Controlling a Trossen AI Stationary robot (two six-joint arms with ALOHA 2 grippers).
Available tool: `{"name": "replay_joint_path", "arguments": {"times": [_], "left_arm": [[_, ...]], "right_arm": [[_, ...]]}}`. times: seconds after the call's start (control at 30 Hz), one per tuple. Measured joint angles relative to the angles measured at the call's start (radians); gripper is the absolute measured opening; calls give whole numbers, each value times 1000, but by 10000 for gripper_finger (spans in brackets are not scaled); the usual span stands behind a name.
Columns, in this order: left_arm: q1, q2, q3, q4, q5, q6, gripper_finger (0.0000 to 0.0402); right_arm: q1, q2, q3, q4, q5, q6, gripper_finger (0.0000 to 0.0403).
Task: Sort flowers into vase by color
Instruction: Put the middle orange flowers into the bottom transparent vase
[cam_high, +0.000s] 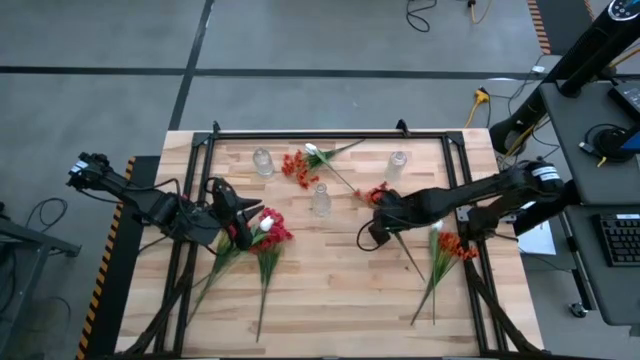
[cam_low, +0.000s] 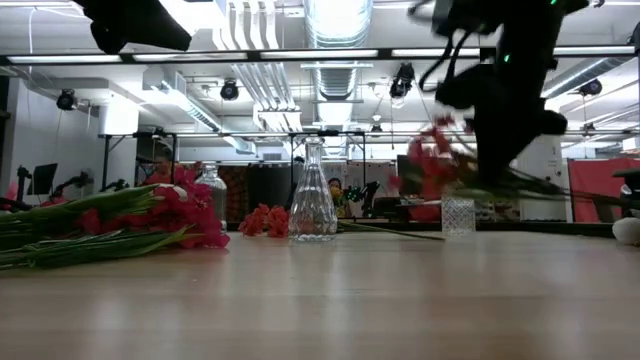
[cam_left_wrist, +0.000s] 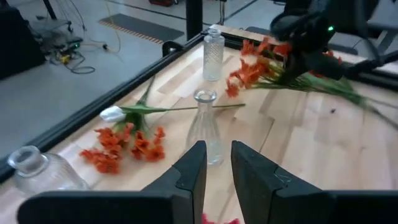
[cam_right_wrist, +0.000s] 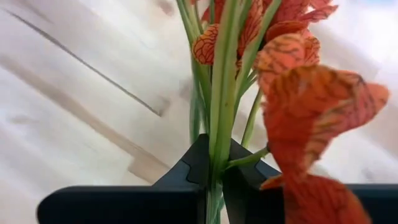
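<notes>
Right tool (cam_right_wrist: 214, 177) around orange spray (cam_right_wrist: 292, 93) mid-table.

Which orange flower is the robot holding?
The orange spray near the table's middle, its green stem pinched in the right gripper. The other orange flowers, one bunch at the back and one by the right edge, lie untouched.

Bright ceiling strip lights (cam_low: 335, 52) glare, arms silhouetted (nearest orange petals (cam_right_wrist: 311, 106) blurred).

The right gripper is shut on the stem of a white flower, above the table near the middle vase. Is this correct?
Not quite. The right gripper is shut on an orange flower, not a white one, as the right wrist view shows. It is above the table near the middle vase.
</notes>
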Motion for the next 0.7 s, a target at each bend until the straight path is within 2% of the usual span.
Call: {"name": "replay_joint_path", "arguments": {"times": [0.17,0.3,0.47,0.7], "left_arm": [[0,18,-1,81,-1,-30,59],[0,46,0,186,-5,-27,59],[0,107,0,299,-8,21,59],[1,167,1,366,-9,51,59]], "right_arm": [[91,-108,-24,81,167,-84,18],[179,-170,-100,241,262,-150,18],[260,-216,-252,566,284,-268,18],[296,-208,-421,1007,284,-518,18]]}}
